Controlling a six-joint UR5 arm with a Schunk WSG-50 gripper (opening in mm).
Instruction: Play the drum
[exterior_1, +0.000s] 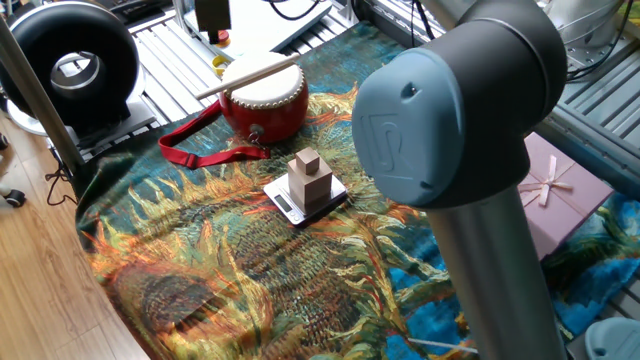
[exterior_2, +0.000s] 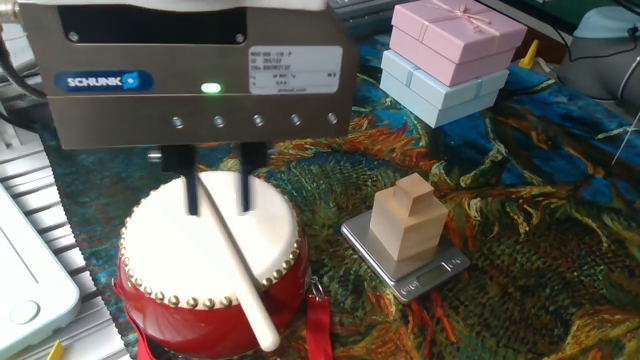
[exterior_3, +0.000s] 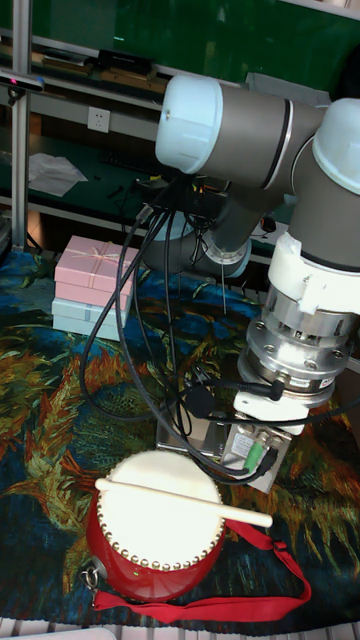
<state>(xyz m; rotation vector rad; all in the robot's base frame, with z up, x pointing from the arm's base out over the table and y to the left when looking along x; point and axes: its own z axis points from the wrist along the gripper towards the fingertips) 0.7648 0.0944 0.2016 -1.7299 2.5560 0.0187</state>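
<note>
Other fixed view: gripper (exterior_2: 216, 190) fingers (exterior_2: 190, 185) spread apart, grasping nothing, tips well above the drum's height. Drumstick (exterior_2: 225, 262) lies across the head, its upper end well below the fingers. Drum sits near the edge of the sunflower-print cloth (exterior_2: 520, 250), red strap (exterior_1: 205, 150) trailing over the cloth. Beside the drum, wooden block (exterior_2: 408, 222) stands on a small scale (exterior_2: 405, 262). Pink and blue gift boxes (exterior_2: 450, 55) stacked together, toward the far edge. Black fan (exterior_1: 70, 65) off the cloth.
</note>
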